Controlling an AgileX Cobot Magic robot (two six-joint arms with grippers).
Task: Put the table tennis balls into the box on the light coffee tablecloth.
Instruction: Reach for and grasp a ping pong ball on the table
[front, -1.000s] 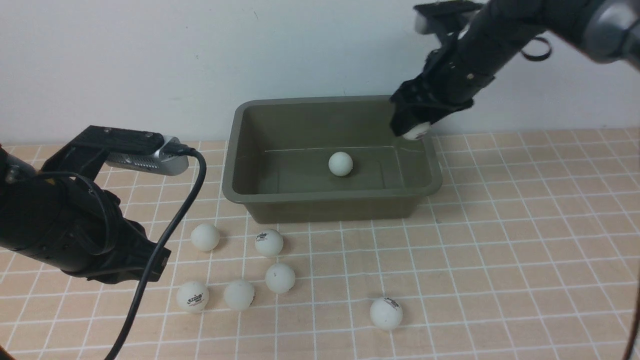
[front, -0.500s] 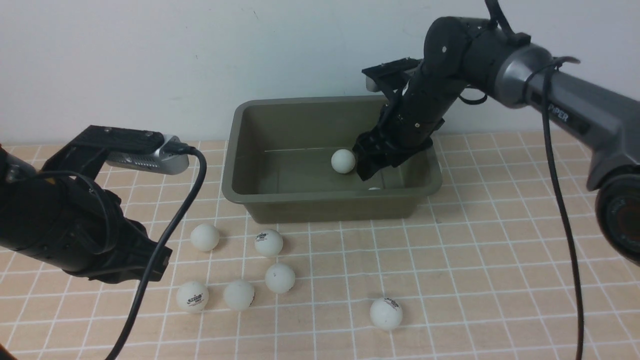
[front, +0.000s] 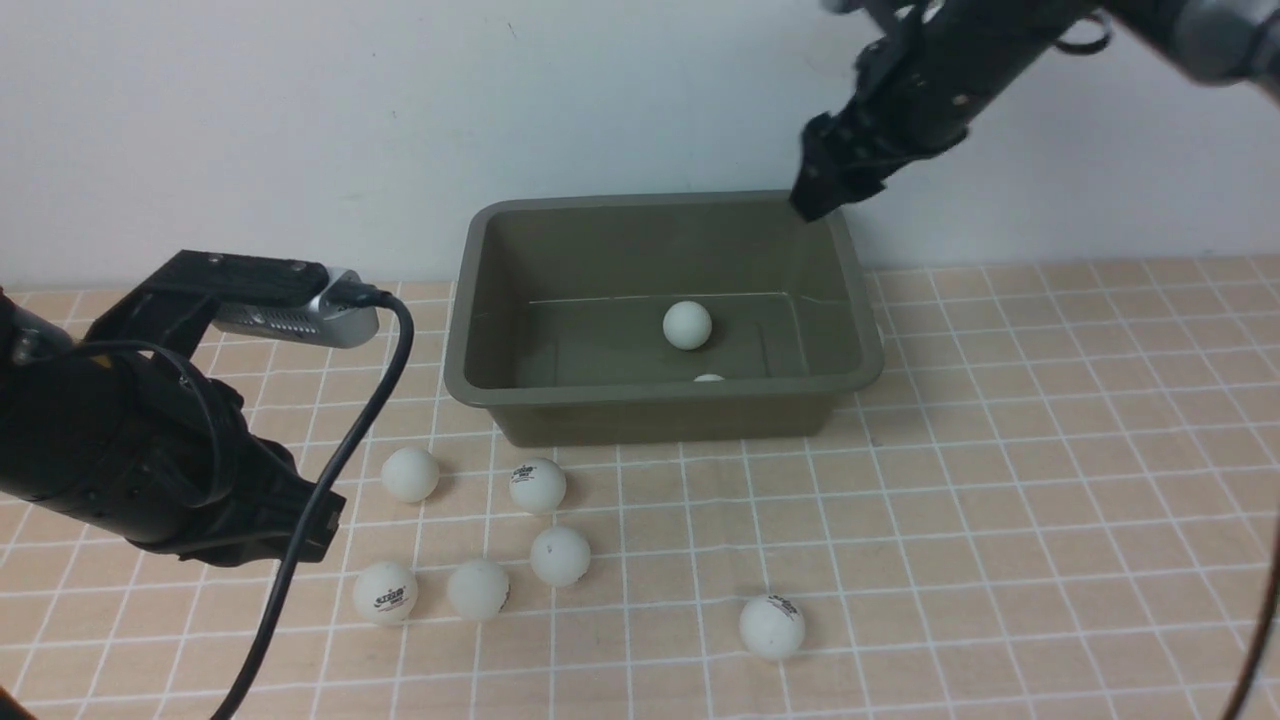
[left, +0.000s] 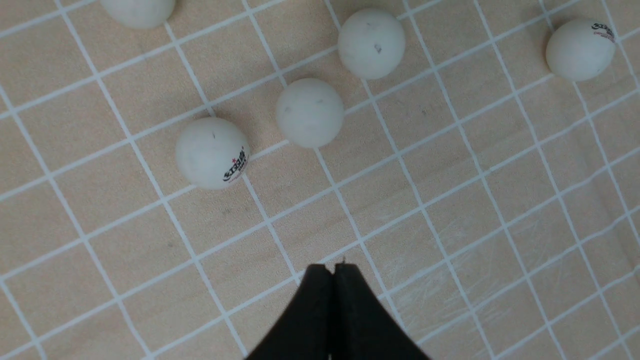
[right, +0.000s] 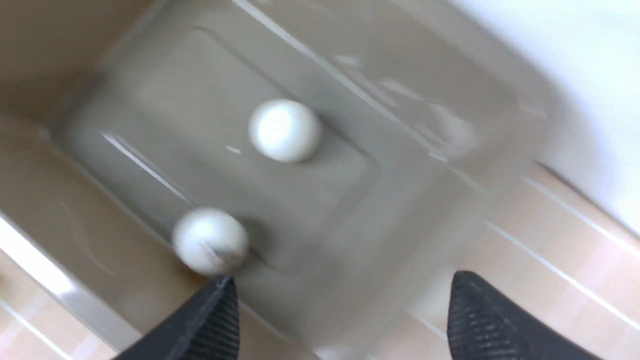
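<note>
Lifted back up, right hand (right: 342, 282) above box (front: 660, 420) corner, released, empty, left hand (left: 332, 270) clenched over tablecloth (front: 1000, 500)

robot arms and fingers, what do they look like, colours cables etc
Both are matte black. The left arm carries a silver camera with a thick black cable; the left fingers are smooth tapered black wedges. The right arm has a grey metallic segment; the right fingers are black with ribbed inner faces.
</note>
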